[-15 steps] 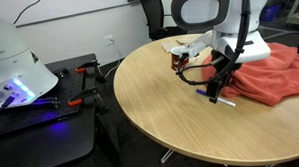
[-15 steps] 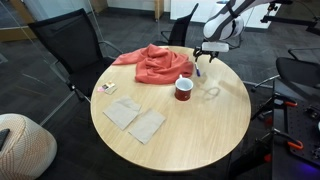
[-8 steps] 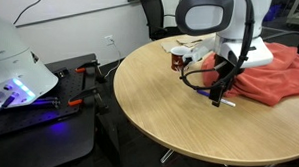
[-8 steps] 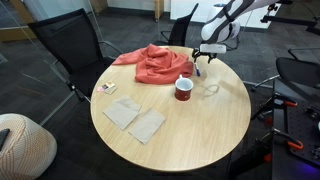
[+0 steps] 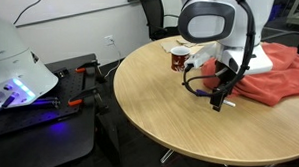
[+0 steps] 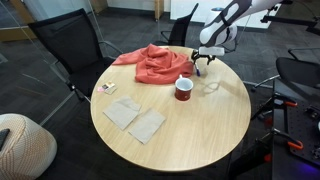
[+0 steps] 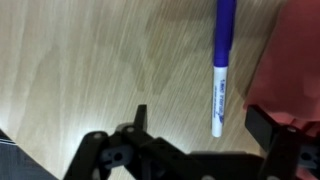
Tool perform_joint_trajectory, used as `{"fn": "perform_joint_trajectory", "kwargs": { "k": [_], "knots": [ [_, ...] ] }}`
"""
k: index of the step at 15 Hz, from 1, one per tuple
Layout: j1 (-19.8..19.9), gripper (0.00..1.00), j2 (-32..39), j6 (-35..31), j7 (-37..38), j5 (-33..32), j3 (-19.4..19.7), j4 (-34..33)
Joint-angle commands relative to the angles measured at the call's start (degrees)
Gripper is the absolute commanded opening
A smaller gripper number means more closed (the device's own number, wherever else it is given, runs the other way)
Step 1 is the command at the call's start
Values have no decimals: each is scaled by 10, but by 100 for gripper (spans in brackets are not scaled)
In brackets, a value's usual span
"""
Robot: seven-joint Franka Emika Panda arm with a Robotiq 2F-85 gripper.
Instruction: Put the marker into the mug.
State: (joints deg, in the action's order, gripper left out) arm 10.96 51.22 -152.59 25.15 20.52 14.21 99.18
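The marker point(image 7: 221, 65), blue with a white end, lies flat on the wooden table beside the red cloth point(image 7: 300, 60). In the wrist view its white end points toward my gripper point(image 7: 200, 118), which is open with the tip between the two fingers. In an exterior view the gripper point(image 5: 222, 95) hovers low over the table by the cloth's edge; the marker is visible there. The dark red mug point(image 5: 179, 58) stands upright farther along the table. It shows near the table's middle in an exterior view point(image 6: 184, 88), apart from the gripper point(image 6: 200, 66).
The red cloth point(image 6: 152, 62) lies crumpled on the round wooden table point(image 6: 190, 130). Two pale napkins point(image 6: 135, 118) and a small card point(image 6: 107, 88) lie across the table. Black chairs point(image 6: 62, 45) stand around it. A white machine point(image 5: 11, 58) sits off to one side.
The gripper has shifted slightly along the table edge and a little lower toward the marker. The mug and cloth have not moved.
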Motion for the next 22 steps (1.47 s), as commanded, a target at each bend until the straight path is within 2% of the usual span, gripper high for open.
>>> {"fn": "perform_joint_trajectory", "kwargs": {
  "k": [1, 6, 7, 8, 17, 18, 22],
  "knots": [
    [-4, 100, 17, -1, 19, -13, 4, -22],
    [-7, 100, 30, 3, 20, -16, 5, -34],
    [-7, 94, 32, 4, 19, -17, 5, -36],
    [-8, 74, 34, 2, 18, -19, 6, -38],
    [-13, 5, 35, 4, 21, -36, 12, -45],
    [-13, 0, 30, 3, 18, -35, 10, -40],
    [-14, 3, -21, -19, -13, -31, -7, 4]
  ]
}}
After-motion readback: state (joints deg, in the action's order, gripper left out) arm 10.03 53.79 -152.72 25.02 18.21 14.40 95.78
